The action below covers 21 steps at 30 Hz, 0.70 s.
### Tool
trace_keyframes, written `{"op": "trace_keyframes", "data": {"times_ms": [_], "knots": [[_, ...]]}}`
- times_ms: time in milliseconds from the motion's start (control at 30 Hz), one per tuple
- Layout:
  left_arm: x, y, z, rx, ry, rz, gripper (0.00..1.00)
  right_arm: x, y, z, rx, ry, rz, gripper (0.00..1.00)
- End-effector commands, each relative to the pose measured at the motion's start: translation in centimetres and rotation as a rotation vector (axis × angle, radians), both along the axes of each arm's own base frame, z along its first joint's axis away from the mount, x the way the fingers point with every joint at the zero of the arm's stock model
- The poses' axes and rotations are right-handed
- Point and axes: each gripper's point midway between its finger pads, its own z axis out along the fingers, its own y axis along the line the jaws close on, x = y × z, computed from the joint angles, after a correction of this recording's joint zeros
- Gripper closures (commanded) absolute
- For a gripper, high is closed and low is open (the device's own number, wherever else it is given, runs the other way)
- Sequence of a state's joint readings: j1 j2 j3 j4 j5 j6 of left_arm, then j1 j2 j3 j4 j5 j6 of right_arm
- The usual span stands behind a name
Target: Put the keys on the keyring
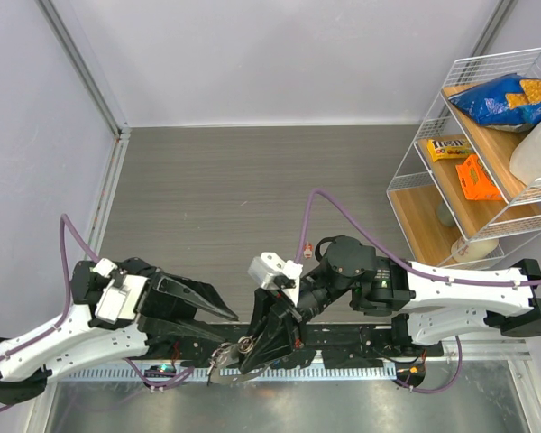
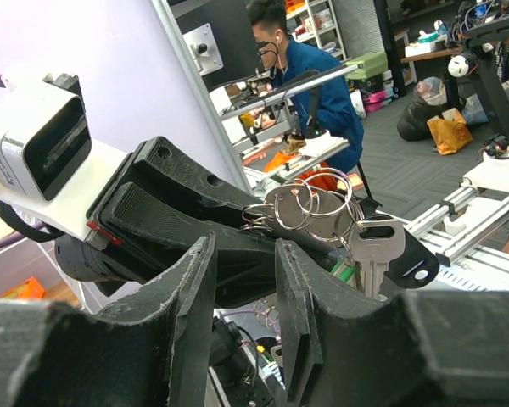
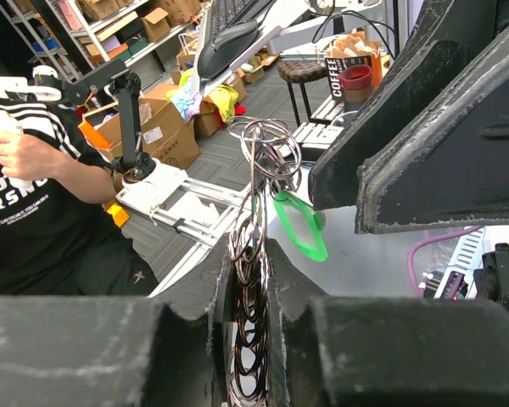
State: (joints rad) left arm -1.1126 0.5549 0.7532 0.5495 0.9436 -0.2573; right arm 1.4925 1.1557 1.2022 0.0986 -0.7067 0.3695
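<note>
My right gripper (image 3: pixel 248 254) is shut on the keyring (image 3: pixel 254 242), a chain of thin metal rings that runs up to a cluster of rings (image 3: pixel 270 144). A green plastic piece (image 3: pixel 301 227) hangs from that cluster. In the left wrist view the ring cluster (image 2: pixel 310 208) carries a silver key (image 2: pixel 375 254) with a bit of green beside it. My left gripper (image 2: pixel 244 254) is open and empty, just in front of the right gripper's black fingers (image 2: pixel 195 229). From above, both grippers (image 1: pixel 224 316) (image 1: pixel 243 361) meet over the near edge, with the keys (image 1: pixel 224 359) dangling there.
A wire shelf rack (image 1: pixel 437 171) with snack bags stands at the right. Purple cables (image 1: pixel 316 203) loop from both arms. A metal rail (image 1: pixel 343 370) runs along the near edge. The grey table (image 1: pixel 252 180) lies beyond the arms.
</note>
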Motion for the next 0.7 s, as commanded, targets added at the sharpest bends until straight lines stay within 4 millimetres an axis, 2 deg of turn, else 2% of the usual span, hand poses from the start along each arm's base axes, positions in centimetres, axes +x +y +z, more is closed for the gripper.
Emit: {"op": "trace_keyframes", "data": {"times_ms": [0,667], "knots": [[-0.4,0.8,1.8,-0.066,-0.025,-0.005,0.62,-0.1,-0.6,2.7,0.106,-0.005,0.009,0.94],[-1.4,1.7,2.1,-0.089,-0.029,-0.059,0.64,0.7,-0.6,1.8,0.097,0.006,-0.020,0.94]]}}
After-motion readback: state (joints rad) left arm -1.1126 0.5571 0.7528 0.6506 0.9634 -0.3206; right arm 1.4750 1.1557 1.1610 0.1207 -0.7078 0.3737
